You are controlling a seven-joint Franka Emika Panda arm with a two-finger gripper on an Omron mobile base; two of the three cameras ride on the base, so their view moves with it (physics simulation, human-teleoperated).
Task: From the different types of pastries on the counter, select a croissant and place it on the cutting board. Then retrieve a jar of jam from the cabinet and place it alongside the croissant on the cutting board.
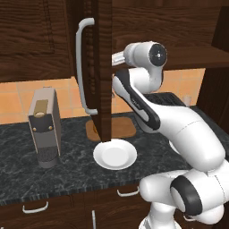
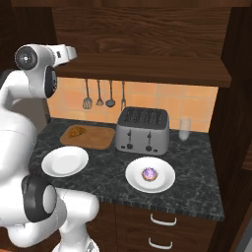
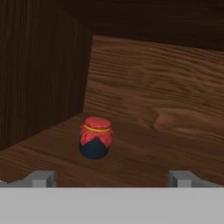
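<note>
Hand view: wide pincer (tips barely showing) faces jar of jam in dim cabinet.

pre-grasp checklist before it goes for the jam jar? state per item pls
1. Croissant on the cutting board: ok.
2. Cabinet door swung open: ok.
3. Jar of jam upright on the shelf, ahead of the hand: ok.
4. Gripper open, nothing between the fingers: ok.
5. Jar centred between the fingertips: not ok, it sits left of centre and apart from them.
6. Free space on the board beside the croissant: ok.
</note>
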